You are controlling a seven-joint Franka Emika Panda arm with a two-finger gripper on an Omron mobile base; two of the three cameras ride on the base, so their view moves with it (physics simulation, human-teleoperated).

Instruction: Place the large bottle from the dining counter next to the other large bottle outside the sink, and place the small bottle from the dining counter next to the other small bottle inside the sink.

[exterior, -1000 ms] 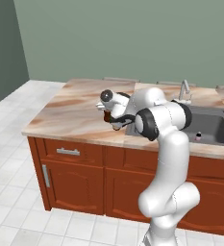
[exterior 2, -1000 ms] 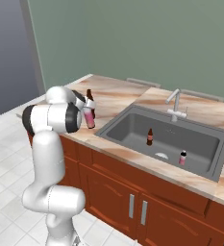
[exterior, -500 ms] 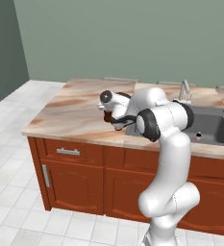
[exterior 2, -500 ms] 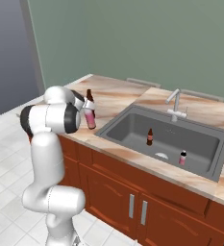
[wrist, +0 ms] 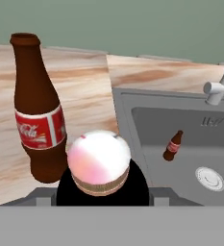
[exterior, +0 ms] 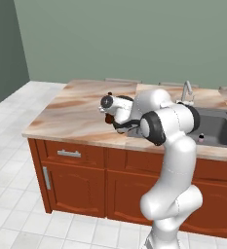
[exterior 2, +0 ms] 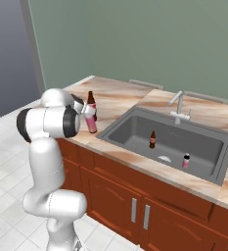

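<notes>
Pink fading to yellow under a white shoulder, the tall slim gradient bottle (exterior 2: 90, 121) is clamped in the robot's hand (exterior 2: 84, 113), which grips it near the top, so the hand camera looks straight down its length. It is held just beside the tall dark brown cola-style glass bottle with a red label band (wrist: 39, 110), close enough that the two look to be touching or nearly so. That fits the job: this large bottle belongs next to the brown one, on the beige-pink marbled stone tabletop (exterior: 76, 112) outside the grey rectangular metal sink (exterior 2: 135, 122). Whether its base rests on the stone, I cannot tell. In the basin stand a short brown red-labelled bottle (exterior 2: 152, 139) and, apart from it, a tiny pink bottle with a dark cap (exterior 2: 186, 161).
</notes>
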